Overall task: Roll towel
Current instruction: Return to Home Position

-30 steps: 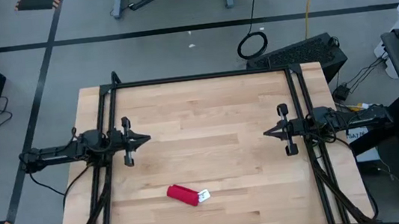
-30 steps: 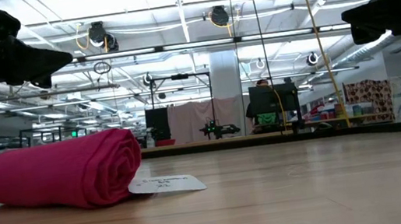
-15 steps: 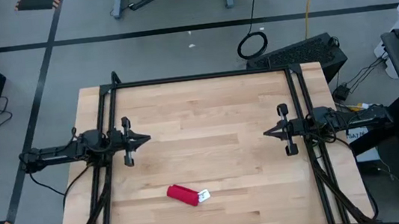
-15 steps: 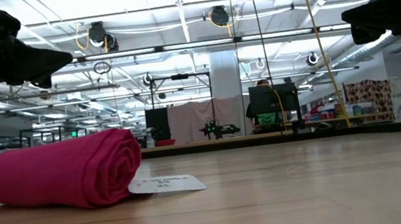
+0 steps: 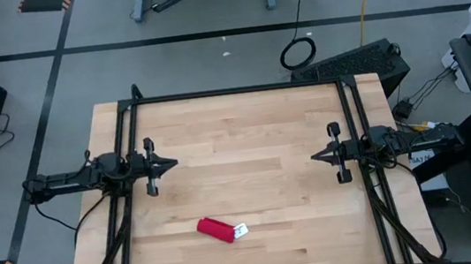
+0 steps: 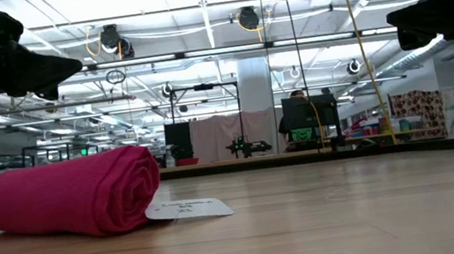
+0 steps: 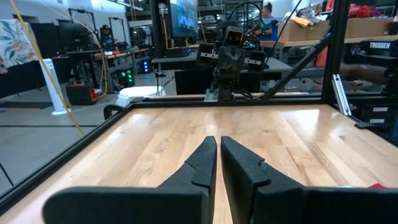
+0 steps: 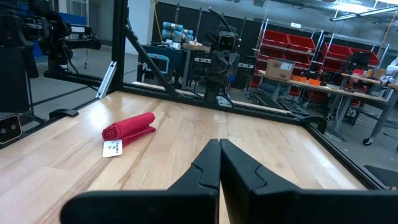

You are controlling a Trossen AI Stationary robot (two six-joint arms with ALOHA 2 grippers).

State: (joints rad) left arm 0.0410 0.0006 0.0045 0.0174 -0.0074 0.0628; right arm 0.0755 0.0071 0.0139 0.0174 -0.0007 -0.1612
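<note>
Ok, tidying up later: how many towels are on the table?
1: the rolled towel lies on the table, nearer the left gripper than the right gripper, touching neither. None seems hidden.

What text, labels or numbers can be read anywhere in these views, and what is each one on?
"TROSSEN": white letters on a dark rig part at the edge of the left wrist view.
"TROSSEN": small white letters on a dark frame piece beyond the table in the right wrist view.
White tag at the end of the rolled towel: printed lines, too small to read.
Nothing else is legible.
</note>
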